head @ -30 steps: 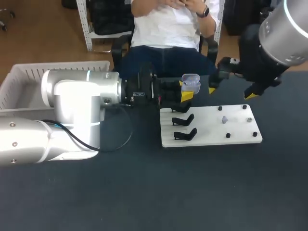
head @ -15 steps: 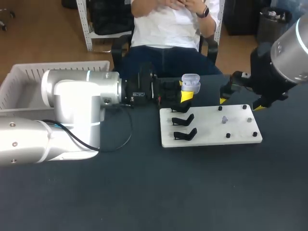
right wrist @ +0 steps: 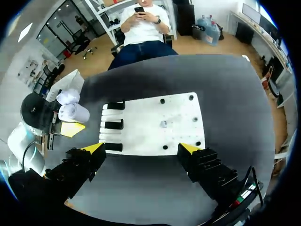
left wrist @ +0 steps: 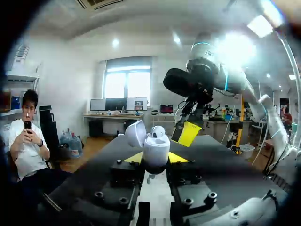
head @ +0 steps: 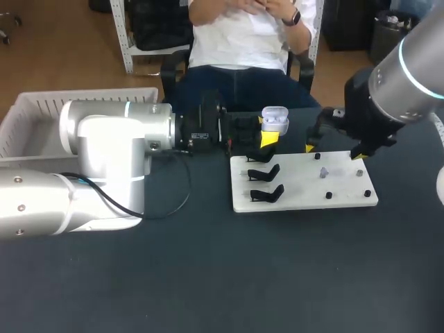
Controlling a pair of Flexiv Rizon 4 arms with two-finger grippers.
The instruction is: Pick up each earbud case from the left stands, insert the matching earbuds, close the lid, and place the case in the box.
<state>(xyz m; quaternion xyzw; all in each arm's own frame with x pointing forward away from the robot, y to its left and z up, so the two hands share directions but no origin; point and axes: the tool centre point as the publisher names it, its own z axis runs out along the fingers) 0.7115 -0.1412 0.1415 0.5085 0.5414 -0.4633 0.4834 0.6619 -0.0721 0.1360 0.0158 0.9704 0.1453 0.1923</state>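
Earbud case (left wrist: 156,149) upright, lid (left wrist: 136,133) open.

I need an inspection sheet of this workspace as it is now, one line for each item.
Surface: dark table, white board on it.
Job's things: earbud case, lid open, in left hand; three black stands empty; small pale piece, maybe an earbud, on the board; white box beside left arm.
Clutter: nothing seen.
Hands: left hand shut on earbud case; right hand open, empty, above the board.
Cables: black cable loops from left arm onto table.
Surroundings: person with a phone seated behind the table; shelves and desks around.
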